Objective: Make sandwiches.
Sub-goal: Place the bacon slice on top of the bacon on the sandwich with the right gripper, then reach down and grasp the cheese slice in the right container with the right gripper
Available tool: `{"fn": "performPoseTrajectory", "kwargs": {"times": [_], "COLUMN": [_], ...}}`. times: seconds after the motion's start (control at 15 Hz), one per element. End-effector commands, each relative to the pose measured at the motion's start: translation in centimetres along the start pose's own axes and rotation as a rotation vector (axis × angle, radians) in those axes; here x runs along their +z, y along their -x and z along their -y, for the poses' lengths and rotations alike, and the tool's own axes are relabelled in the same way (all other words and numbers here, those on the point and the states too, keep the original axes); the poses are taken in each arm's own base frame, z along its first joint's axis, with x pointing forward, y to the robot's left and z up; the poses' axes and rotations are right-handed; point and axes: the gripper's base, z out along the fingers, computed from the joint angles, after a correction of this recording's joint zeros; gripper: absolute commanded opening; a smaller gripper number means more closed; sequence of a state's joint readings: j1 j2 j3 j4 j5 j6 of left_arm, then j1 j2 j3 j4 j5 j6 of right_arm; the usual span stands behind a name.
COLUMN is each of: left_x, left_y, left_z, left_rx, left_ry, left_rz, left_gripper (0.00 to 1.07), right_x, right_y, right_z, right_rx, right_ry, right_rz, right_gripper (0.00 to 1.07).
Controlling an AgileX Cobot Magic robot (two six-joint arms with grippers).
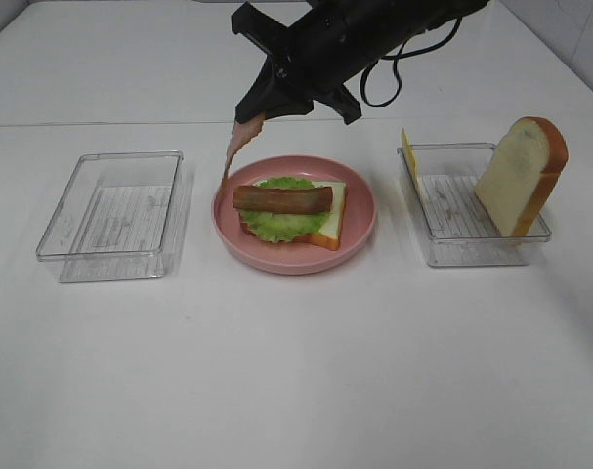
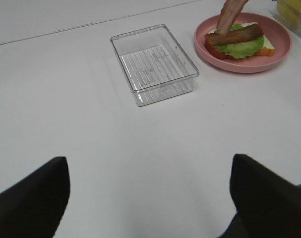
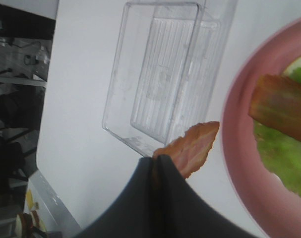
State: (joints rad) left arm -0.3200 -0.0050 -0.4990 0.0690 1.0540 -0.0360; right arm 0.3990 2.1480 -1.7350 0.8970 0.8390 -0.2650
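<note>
right gripper [image 3: 157, 159] pinched on bacon strip [image 1: 237, 147], dangling over plate [image 1: 366, 210] rim; shift toward lettuce [image 1: 272, 227], lay flat beside other strip [image 1: 281, 199]. left gripper [image 2: 150, 193] wide, empty.

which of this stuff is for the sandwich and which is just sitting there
For the sandwich: bottom bread slice, lettuce, meat strip lying on it, second meat strip hanging from the right tool, upright bread slice, cheese.

Just sitting there: pink plate, empty left tray, right tray.

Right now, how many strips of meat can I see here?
2. One meat strip lies across the lettuce on the pink plate; the other strip hangs from the right tool. None else shows.
</note>
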Motion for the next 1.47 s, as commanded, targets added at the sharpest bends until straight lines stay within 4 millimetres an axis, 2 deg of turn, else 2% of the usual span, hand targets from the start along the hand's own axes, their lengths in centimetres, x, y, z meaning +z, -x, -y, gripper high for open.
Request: {"fn": "performPoseTrajectory", "kwargs": {"times": [0.07,0.2,0.67,0.8,0.87,0.93,1.13,1.27,1.47], "left_x": [-0.2,-0.2,-0.2,-0.2,-0.2,-0.2,-0.2,-0.2,-0.2], "left_y": [-0.1,-0.1,-0.1,-0.1,-0.1,-0.1,-0.1,-0.1,-0.1], "left_z": [0.0,0.0,0.0,0.0,0.0,0.0,0.0,0.0,0.0], "left_rx": [-0.002,-0.002,-0.002,-0.002,-0.002,-0.002,-0.002,-0.002,-0.002], "left_ry": [-0.011,-0.011,-0.011,-0.011,-0.011,-0.011,-0.011,-0.011,-0.011], "left_rz": [0.028,0.028,0.028,0.028,0.028,0.028,0.028,0.028,0.028], "left_gripper": [0.84,0.83,0.83,0.83,0.83,0.83,0.83,0.83,0.83], "right_x": [1.3,2.9,2.2,2.2,2.2,2.1,2.0,1.5,-1.8], "right_y": [0.5,0.4,-0.1,-0.1,0.0,0.0,0.1,0.2,0.7], "right_z": [0.7,2.8,5.5,5.8,5.8,5.8,5.9,5.8,3.7], "right_rx": [0.015,0.022,-0.006,-0.021,-0.024,-0.032,-0.050,-0.083,-0.190], "right_ry": [0.055,-0.018,-0.338,-0.371,-0.373,-0.380,-0.395,-0.423,-0.491], "right_rz": [0.046,0.032,-0.017,-0.022,-0.016,-0.009,-0.004,-0.004,0.029], "right_gripper": [0.00,0.00,0.00,0.00,0.04,0.16,0.63,0.73,0.73]}}
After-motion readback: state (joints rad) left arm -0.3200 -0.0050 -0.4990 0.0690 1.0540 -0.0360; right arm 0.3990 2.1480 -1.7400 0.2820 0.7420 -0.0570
